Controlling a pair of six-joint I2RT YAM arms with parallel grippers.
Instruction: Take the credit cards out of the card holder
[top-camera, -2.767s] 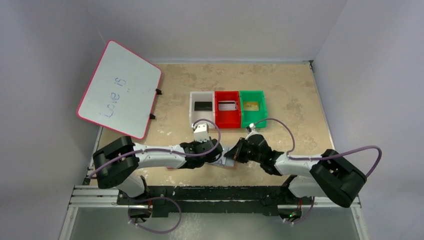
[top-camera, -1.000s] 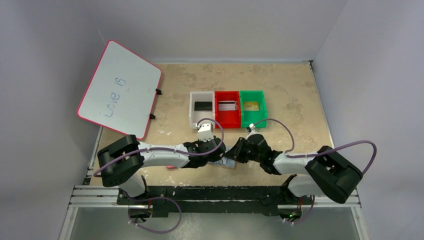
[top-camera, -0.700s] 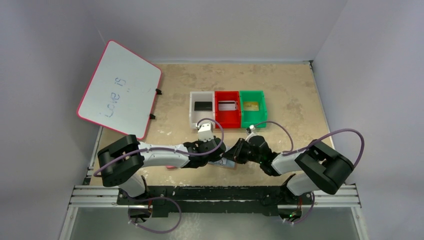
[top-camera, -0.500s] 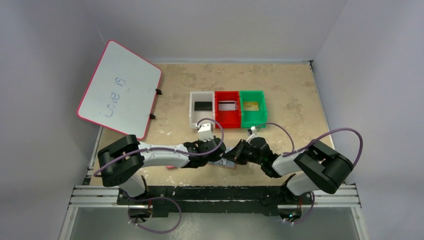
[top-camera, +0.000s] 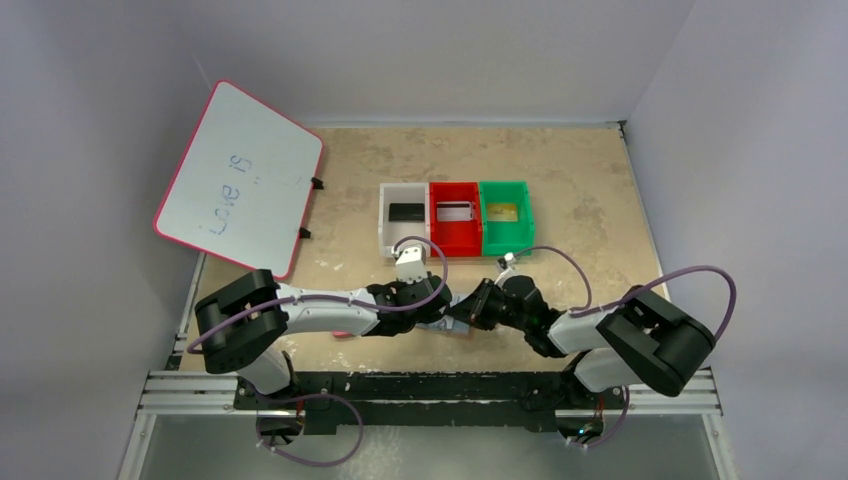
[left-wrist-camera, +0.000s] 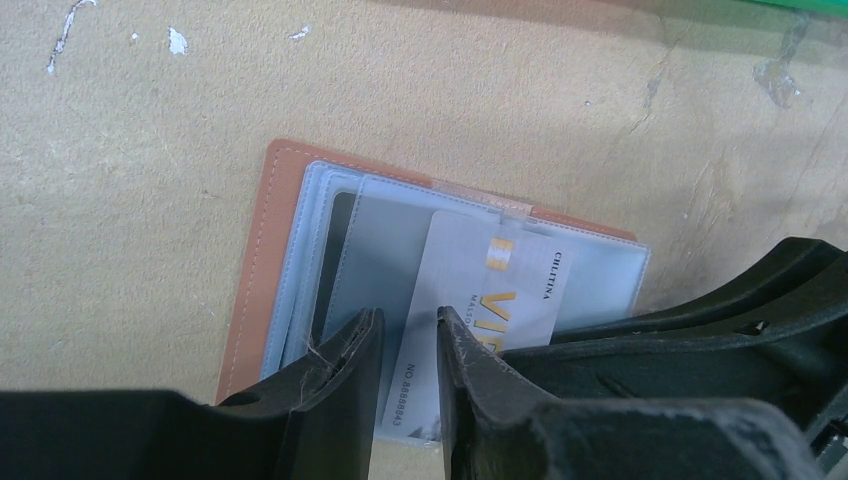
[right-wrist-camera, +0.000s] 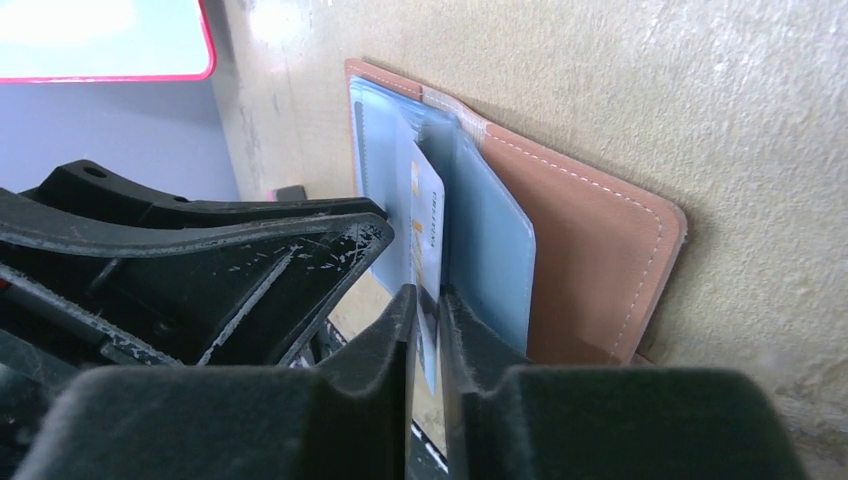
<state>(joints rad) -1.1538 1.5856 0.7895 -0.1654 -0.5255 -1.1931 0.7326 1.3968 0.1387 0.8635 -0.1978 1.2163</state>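
**Pulling a card from the open holder**

The card holder lay open and flat on the desk, toward its near side between the two arms, with its clear sleeves fanned up. The right end effector was pressed together on the edge of a silver-grey credit card with gold lettering, which looked partly inside a sleeve. The left end effector had its fingers a little apart, tips down at the sleeves just beside the card. Whether it pinched a sleeve could not be told. The step in hand looked like the draw-out itself. The next move would call for a straight pull along the sleeve's opening, with the left arm stopping the holder from sliding or lifting with the card.
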